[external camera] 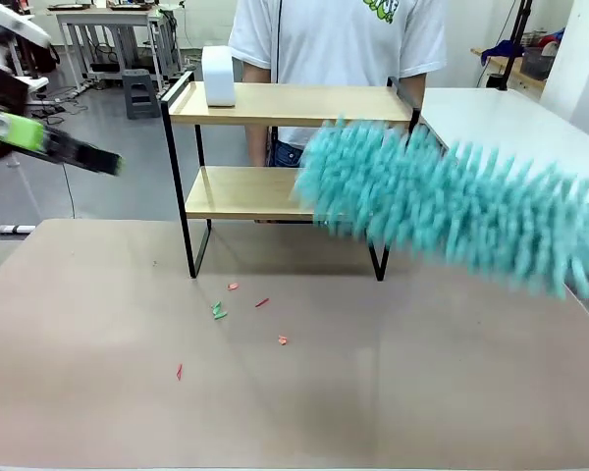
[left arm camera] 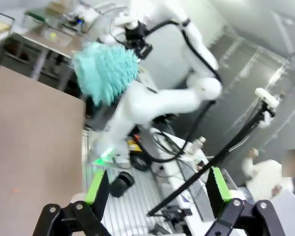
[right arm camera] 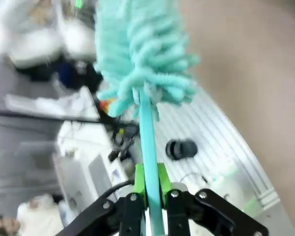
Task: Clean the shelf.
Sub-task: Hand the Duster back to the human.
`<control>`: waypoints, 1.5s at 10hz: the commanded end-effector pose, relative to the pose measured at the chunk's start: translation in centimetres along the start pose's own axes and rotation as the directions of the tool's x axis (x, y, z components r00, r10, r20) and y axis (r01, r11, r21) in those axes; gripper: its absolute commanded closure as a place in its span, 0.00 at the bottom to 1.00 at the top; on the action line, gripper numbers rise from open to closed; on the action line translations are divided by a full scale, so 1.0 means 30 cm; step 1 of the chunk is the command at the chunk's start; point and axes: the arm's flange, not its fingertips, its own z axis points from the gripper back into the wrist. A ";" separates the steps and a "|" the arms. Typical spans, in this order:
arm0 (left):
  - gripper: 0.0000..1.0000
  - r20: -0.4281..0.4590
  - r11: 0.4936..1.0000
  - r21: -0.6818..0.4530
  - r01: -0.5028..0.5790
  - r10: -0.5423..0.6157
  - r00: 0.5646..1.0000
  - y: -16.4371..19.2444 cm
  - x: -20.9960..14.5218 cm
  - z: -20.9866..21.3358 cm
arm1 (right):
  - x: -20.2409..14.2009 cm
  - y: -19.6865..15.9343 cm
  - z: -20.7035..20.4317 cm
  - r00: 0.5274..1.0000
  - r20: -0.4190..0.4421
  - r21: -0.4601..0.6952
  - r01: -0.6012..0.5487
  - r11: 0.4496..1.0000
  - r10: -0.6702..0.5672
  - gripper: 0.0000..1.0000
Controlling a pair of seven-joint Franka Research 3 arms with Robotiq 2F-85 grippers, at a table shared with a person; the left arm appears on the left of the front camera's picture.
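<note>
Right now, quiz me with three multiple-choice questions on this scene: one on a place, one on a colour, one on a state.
1. Where is the white block? A) the shelf's top board B) its lower board C) the table
2. What colour is the duster? A) red B) teal C) yellow
3. The right gripper is A) open B) shut on the duster C) shut on a scrap
1 A: it stands at the top board's left end. 2 B: its fluffy head is teal. 3 B: it clamps the handle.
</note>
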 end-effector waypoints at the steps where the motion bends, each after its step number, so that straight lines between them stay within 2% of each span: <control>1: 0.00 0.051 0.995 0.098 0.022 -0.027 0.998 -0.065 -0.012 0.091 | -0.105 -0.023 0.049 1.000 0.008 -0.119 -0.020 0.993 0.021 0.87; 2: 0.00 0.051 0.995 0.098 0.022 -0.027 0.998 -0.065 -0.012 0.091 | 0.000 0.000 0.000 1.000 0.000 0.000 0.000 1.000 0.000 0.87; 3: 0.00 -0.004 1.000 -0.007 -0.010 0.009 1.000 0.030 -0.003 -0.009 | -0.019 -0.003 -0.010 0.998 -0.052 -0.020 -0.021 1.000 0.020 0.87; 4: 0.00 -0.022 1.000 -0.026 -0.016 0.015 1.000 0.047 0.007 -0.039 | 0.055 -0.015 -0.031 0.987 -0.132 0.019 -0.090 0.996 0.092 0.87; 5: 0.00 -0.100 1.000 -0.024 0.012 -0.015 0.995 0.081 0.049 -0.107 | 0.168 -0.002 -0.070 0.962 -0.244 0.028 -0.117 0.993 0.120 0.87; 6: 0.00 -0.124 0.999 -0.049 0.023 -0.029 0.992 0.102 0.071 -0.158 | 0.245 0.008 -0.085 0.935 -0.330 0.035 -0.123 0.992 0.128 0.87; 9: 0.00 -0.283 0.993 -0.117 0.012 -0.045 0.958 0.193 0.131 -0.341 | 0.430 0.003 -0.190 0.847 -0.511 0.079 -0.122 0.989 0.145 0.87; 11: 0.00 -0.360 0.986 -0.166 0.003 -0.064 0.931 0.247 0.111 -0.473 | 0.521 -0.007 -0.254 0.834 -0.520 0.105 -0.153 0.983 0.185 0.87; 15: 0.00 -0.477 0.976 -0.209 -0.059 -0.049 0.878 0.288 0.014 -0.642 | 0.574 -0.042 -0.265 0.872 -0.431 0.151 -0.184 0.971 0.232 0.87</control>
